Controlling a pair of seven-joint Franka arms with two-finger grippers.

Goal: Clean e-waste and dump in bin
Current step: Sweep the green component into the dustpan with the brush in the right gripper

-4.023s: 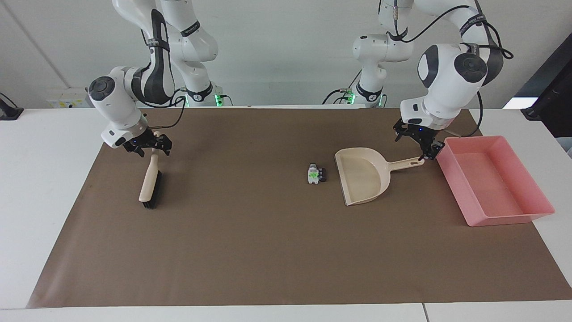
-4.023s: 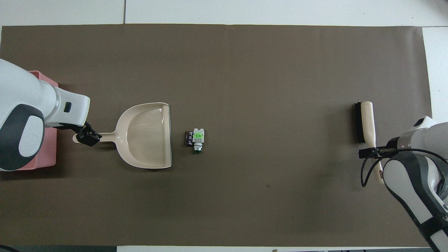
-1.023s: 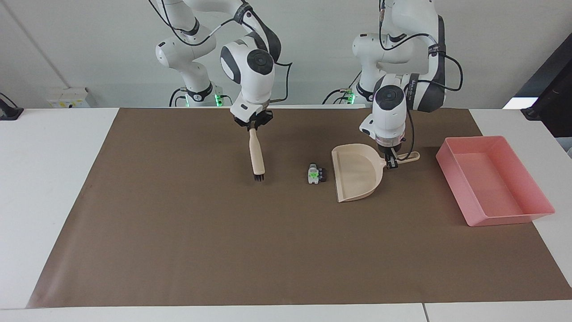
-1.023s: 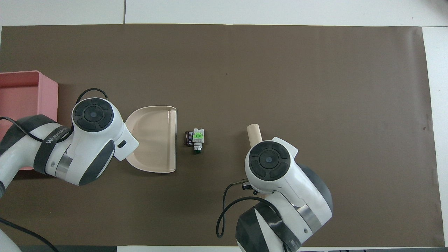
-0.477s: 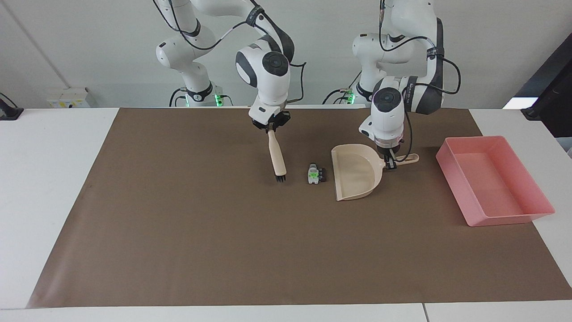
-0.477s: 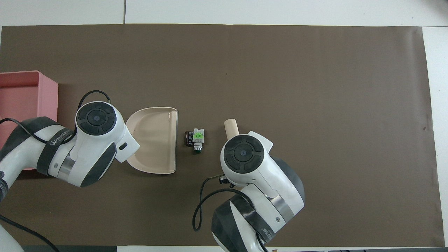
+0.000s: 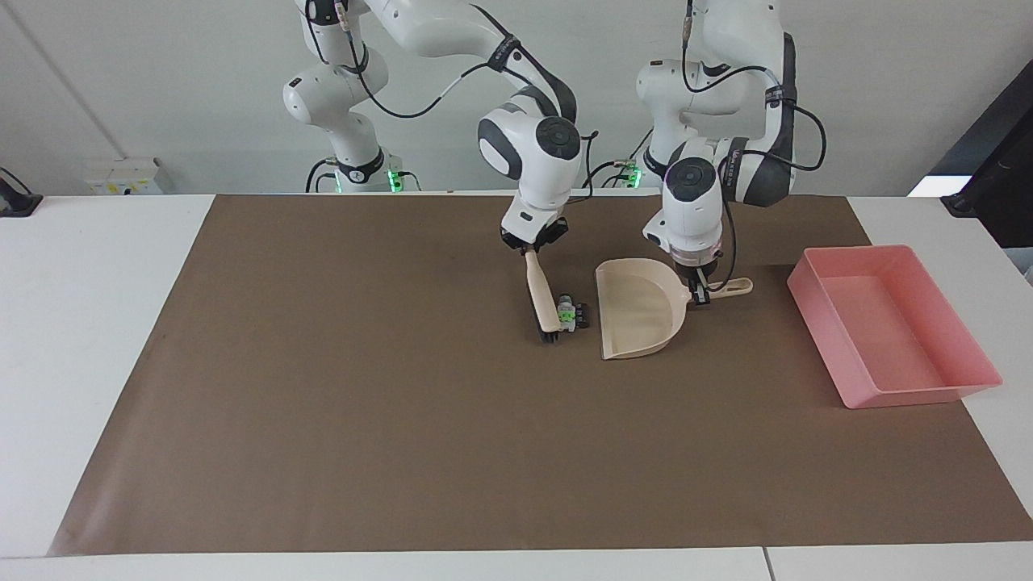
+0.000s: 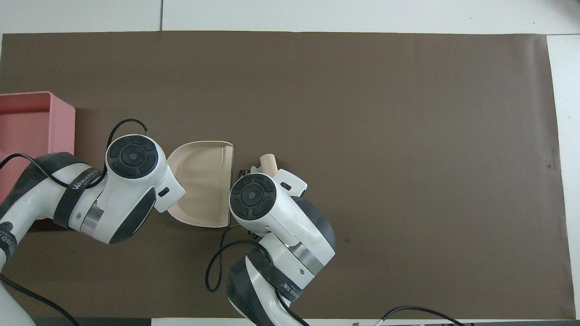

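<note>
The e-waste (image 7: 570,315), a tiny white-grey part with a green patch, lies on the brown mat close by the mouth of the beige dustpan (image 7: 637,311). My right gripper (image 7: 533,247) is shut on the handle of a beige brush (image 7: 542,294). The brush's black bristle end rests on the mat against the e-waste, on the side toward the right arm's end. My left gripper (image 7: 701,294) is shut on the dustpan's handle. The pink bin (image 7: 920,395) stands at the left arm's end of the table. In the overhead view the right arm covers most of the e-waste (image 8: 252,170).
The brown mat (image 7: 403,420) covers most of the white table. In the overhead view the dustpan (image 8: 204,181), the brush's end (image 8: 268,162) and the bin (image 8: 63,122) show, and both grippers are hidden under their wrists.
My right gripper has carried the brush toward the left arm's end until its bristles meet the e-waste. The dustpan has edged slightly closer to the e-waste.
</note>
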